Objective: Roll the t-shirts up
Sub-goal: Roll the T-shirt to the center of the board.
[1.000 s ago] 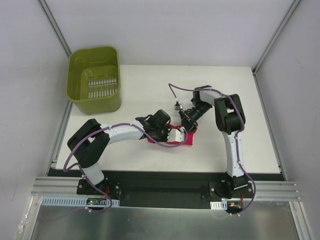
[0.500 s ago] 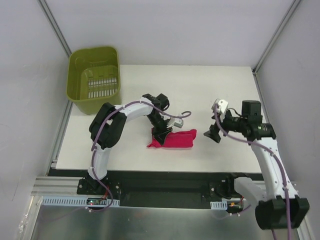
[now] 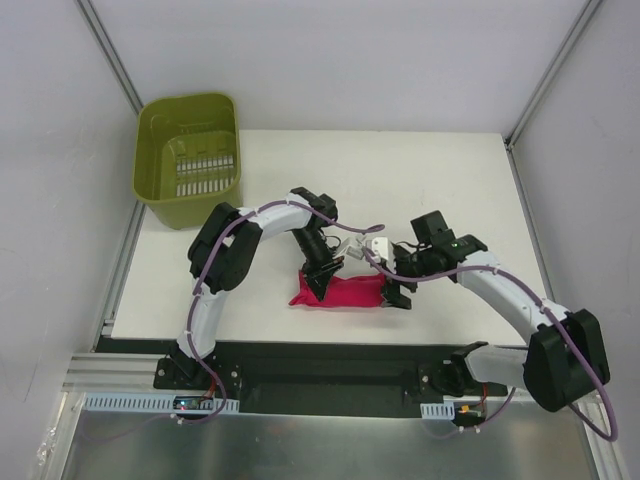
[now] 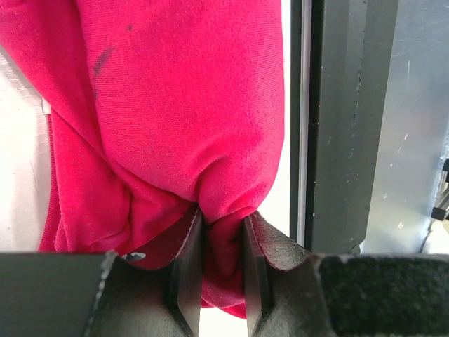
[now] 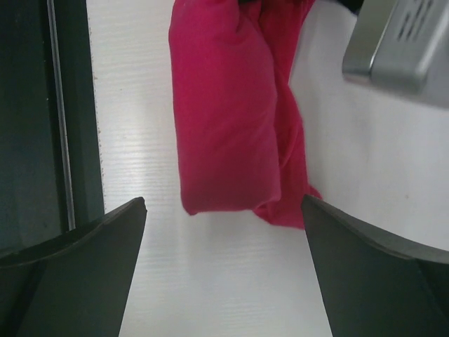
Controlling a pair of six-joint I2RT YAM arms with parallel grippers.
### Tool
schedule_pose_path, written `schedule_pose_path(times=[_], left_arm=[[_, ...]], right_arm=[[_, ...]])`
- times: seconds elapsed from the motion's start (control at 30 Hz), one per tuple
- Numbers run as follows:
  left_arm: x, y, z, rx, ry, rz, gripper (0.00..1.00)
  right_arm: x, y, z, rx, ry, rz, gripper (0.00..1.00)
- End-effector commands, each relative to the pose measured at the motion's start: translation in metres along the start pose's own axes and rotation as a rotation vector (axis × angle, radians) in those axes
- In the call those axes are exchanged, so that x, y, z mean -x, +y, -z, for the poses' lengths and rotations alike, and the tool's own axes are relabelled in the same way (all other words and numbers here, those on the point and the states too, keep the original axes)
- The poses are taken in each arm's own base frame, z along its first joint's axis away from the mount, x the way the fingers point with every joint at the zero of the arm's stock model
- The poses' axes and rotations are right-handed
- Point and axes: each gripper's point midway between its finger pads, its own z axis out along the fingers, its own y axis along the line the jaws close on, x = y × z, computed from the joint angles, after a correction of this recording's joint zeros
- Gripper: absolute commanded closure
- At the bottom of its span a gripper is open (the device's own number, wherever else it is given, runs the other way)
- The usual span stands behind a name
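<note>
Apart, basket (image 3: 195, 208); left gripper (image 4: 222, 228) pinches seemingly rolled t-shirt (image 3: 352, 293).

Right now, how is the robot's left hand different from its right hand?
The left gripper is shut, pinching a fold of the red t-shirt. The right gripper is wide open and holds nothing. The left gripper sits near the rolled shirt's left end, and the right gripper is at its right end. Both have dark fingers and are down low by the shirt.
</note>
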Motion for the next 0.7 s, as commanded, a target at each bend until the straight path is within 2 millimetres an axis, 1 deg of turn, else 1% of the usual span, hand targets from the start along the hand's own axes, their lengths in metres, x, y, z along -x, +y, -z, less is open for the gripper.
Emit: schedule_pose_path(times=[0.0, 0.03, 0.1, 0.13, 0.2, 0.23, 0.3, 0.33, 0.37, 0.43, 0.47, 0.5, 0.53, 0.57, 0.6, 0.63, 0.67], left_arm=[[0.006, -0.009, 0.002, -0.056, -0.028, 0.010, 0.78], [0.007, -0.008, 0.003, -0.055, -0.030, 0.011, 0.78], [0.007, -0.007, 0.003, -0.054, -0.033, 0.020, 0.78], [0.008, -0.007, 0.003, -0.056, -0.036, 0.023, 0.78], [0.008, -0.007, 0.004, -0.058, -0.043, 0.029, 0.78], [0.008, -0.007, 0.005, -0.059, -0.045, 0.034, 0.77], [0.009, -0.007, 0.005, -0.063, -0.050, 0.034, 0.77], [0.009, -0.007, 0.005, -0.064, -0.056, 0.037, 0.76], [0.009, -0.008, 0.005, -0.064, -0.056, 0.037, 0.76], [0.008, -0.008, 0.006, -0.066, -0.057, 0.044, 0.76], [0.009, -0.008, 0.006, -0.066, -0.062, 0.039, 0.75], [0.010, -0.008, 0.007, -0.068, -0.066, 0.042, 0.75], [0.009, -0.008, 0.007, -0.067, -0.066, 0.044, 0.75], [0.009, -0.009, 0.008, -0.068, -0.067, 0.043, 0.75], [0.008, -0.009, 0.008, -0.069, -0.065, 0.047, 0.75], [0.007, -0.008, 0.008, -0.069, -0.063, 0.052, 0.75], [0.005, -0.008, 0.010, -0.071, -0.063, 0.067, 0.75]], right_arm=[[0.022, -0.013, -0.012, 0.005, -0.024, 0.134, 0.04], [0.023, -0.009, -0.019, 0.030, -0.017, 0.146, 0.04], [0.022, -0.003, -0.027, 0.066, -0.008, 0.145, 0.04], [0.022, 0.004, -0.032, 0.093, -0.001, 0.154, 0.04], [0.018, 0.008, -0.041, 0.116, 0.019, 0.155, 0.04], [0.013, 0.012, -0.048, 0.112, 0.057, 0.152, 0.04], [0.013, 0.006, -0.058, 0.069, 0.083, 0.184, 0.04], [0.011, 0.003, -0.062, 0.025, 0.124, 0.176, 0.04], [0.009, -0.004, -0.067, -0.005, 0.135, 0.186, 0.04], [0.008, -0.005, -0.069, -0.014, 0.162, 0.189, 0.03], [0.008, -0.007, -0.070, -0.022, 0.170, 0.179, 0.02], [0.003, -0.013, -0.071, -0.053, 0.205, 0.167, 0.02], [0.003, -0.014, -0.073, -0.056, 0.214, 0.160, 0.00], [0.006, -0.015, -0.073, -0.056, 0.214, 0.154, 0.08], [0.004, -0.015, -0.075, -0.046, 0.224, 0.144, 0.15], [0.004, -0.015, -0.075, -0.041, 0.231, 0.129, 0.30], [0.001, -0.012, -0.073, -0.024, 0.249, 0.106, 0.38]])
